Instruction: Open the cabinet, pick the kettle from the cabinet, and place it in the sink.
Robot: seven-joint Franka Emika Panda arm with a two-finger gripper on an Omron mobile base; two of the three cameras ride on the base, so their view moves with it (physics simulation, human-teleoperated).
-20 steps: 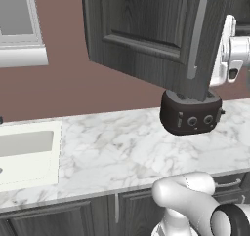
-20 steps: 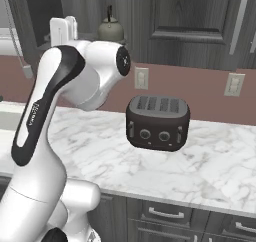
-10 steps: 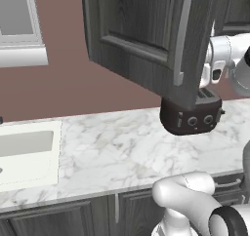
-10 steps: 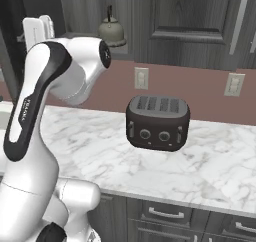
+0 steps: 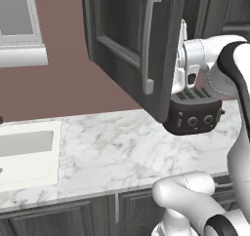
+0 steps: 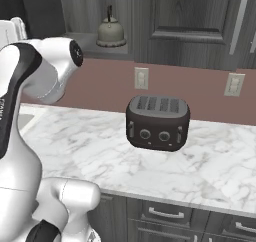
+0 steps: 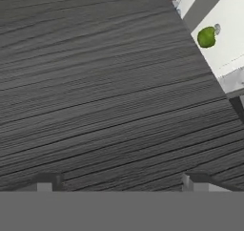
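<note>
Your kettle [image 6: 110, 32], a squat grey-green dome with a thin arched handle, sits inside the cabinet [image 5: 132, 45], door swung open; the gripper [image 7: 121, 182] looks spread, grasping nothing.

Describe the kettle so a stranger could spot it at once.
Find the dark wood-grain wall cabinet above the marble counter. On its open shelf sits the kettle: a squat grey-green dome with a thin arched handle, unlike the dark boxy toaster below.
</note>
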